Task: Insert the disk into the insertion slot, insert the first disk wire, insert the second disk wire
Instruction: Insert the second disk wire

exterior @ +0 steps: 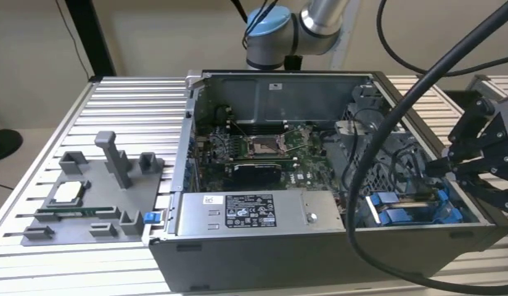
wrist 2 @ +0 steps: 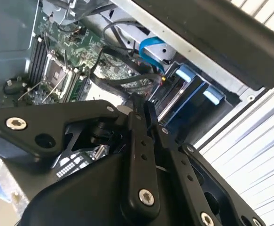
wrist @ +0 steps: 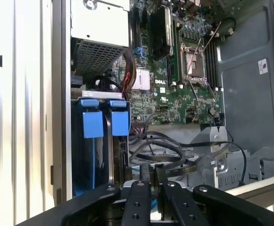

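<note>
The open computer case (exterior: 320,246) lies on the table. Its insertion slot (exterior: 406,213) (wrist: 78,155) is at the exterior view's right front corner. The disk (wrist: 119,123) (wrist 2: 211,94) sits edge-on inside it, and I see mainly its blue carrier tabs. My gripper (exterior: 441,165) hovers over the case's right side, just behind the slot. In both wrist views its fingers (wrist: 146,175) are pressed together, shut, with nothing visible between the tips. Loose black wires (wrist: 165,146) and a blue flat cable (wrist 2: 151,49) lie just beyond the gripper (wrist 2: 144,104) (wrist: 153,168).
A silver power supply box (exterior: 249,213) fills the case's front middle, with the motherboard (exterior: 262,151) behind it. A grey fixture tray (exterior: 89,203) with small parts stands at the exterior view's left. Thick black cables (exterior: 377,154) hang across the case.
</note>
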`<move>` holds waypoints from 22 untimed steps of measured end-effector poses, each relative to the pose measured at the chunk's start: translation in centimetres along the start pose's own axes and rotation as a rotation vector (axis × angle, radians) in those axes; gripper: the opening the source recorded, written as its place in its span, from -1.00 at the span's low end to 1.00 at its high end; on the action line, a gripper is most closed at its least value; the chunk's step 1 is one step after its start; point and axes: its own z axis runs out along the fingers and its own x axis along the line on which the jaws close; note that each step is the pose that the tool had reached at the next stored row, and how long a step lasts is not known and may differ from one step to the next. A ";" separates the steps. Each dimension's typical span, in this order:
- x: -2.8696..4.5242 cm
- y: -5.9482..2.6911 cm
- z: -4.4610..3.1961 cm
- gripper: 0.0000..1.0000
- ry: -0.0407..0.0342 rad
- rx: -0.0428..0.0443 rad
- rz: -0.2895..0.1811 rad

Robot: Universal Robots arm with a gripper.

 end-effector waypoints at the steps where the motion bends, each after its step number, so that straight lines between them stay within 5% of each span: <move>1: 0.00 0.29 0.00 -1.00 -0.0002 0.0000 0.000; 12: 0.04 3.15 0.05 -1.00 0.0026 0.0005 0.000; 13: 0.06 3.30 0.08 -1.00 0.0162 0.0054 0.000; 22: -0.43 3.69 0.41 -1.00 0.1778 0.0771 -0.008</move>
